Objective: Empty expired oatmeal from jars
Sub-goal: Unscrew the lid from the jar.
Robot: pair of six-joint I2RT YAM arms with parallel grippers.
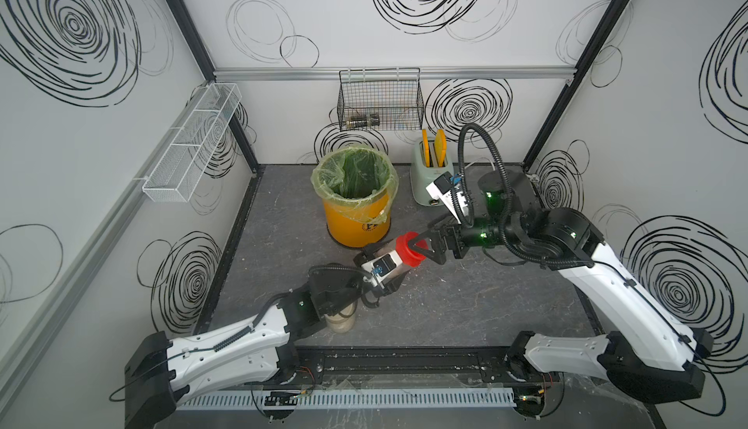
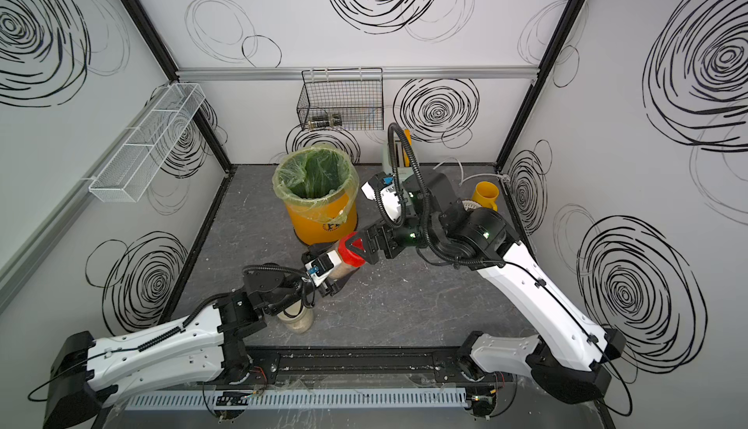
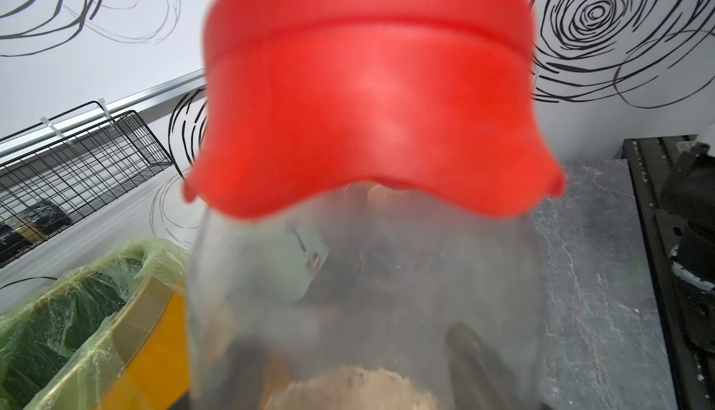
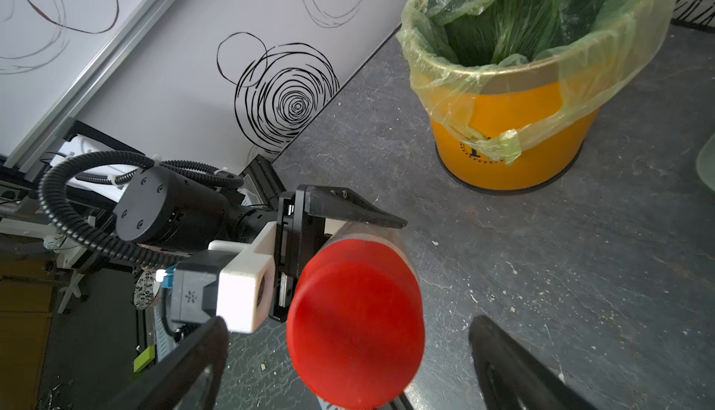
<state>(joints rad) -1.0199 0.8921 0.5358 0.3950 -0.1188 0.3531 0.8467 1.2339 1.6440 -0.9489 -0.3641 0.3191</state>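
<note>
The lid [image 3: 367, 98] before me is plain bright red, and the jar [image 3: 363, 292] under it is clear, with pale beige oatmeal [image 3: 356, 388] inside. My right end effector [image 4: 350, 323] is black; my right arm [image 1: 607, 285] is white with black joints. The bucket [image 1: 356, 224] is orange, its liner [image 1: 352, 176] translucent green. The surface [image 1: 465, 297] is dark grey, veined pale like stone. The walls [image 1: 324, 22] are white with black scribbled swirls — the toaster [image 1: 429, 180] mint green, the mug [image 2: 485, 196] yellow.
</note>
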